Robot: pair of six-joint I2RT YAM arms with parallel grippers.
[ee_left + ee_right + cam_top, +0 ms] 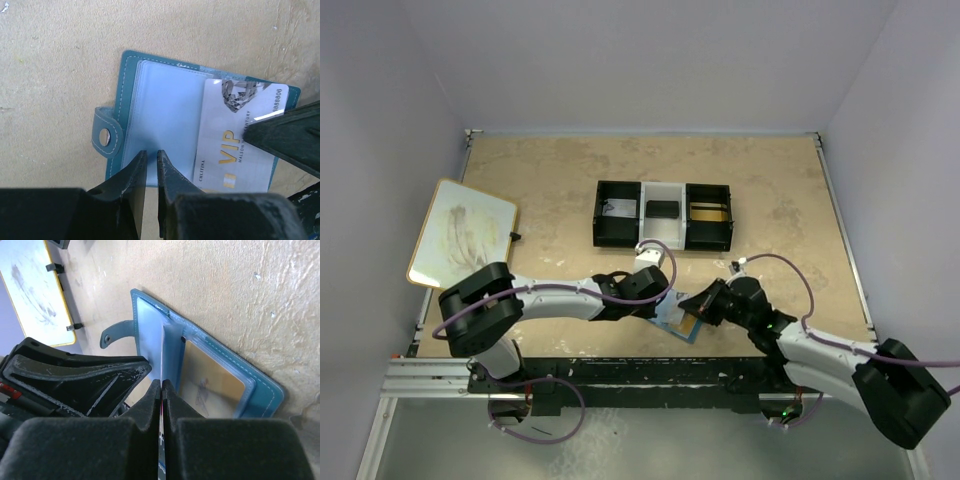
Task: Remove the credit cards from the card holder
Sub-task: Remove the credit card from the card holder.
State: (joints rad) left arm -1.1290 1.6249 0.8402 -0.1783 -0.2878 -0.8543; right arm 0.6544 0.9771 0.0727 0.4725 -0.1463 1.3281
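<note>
Pinching the white card (pixel 225 150) in my right hand (pixel 161 383), I am drawing it from the wallet (pixel 160 100); left hand (pixel 151 157) nearly closed, grip unclear; next, a straight pull.

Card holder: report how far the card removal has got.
Done: holder lies open. In hand: right gripper shut on the white card, which looks partly out; left gripper sits at the holder's edge. Left: gold card still pocketed.
</note>
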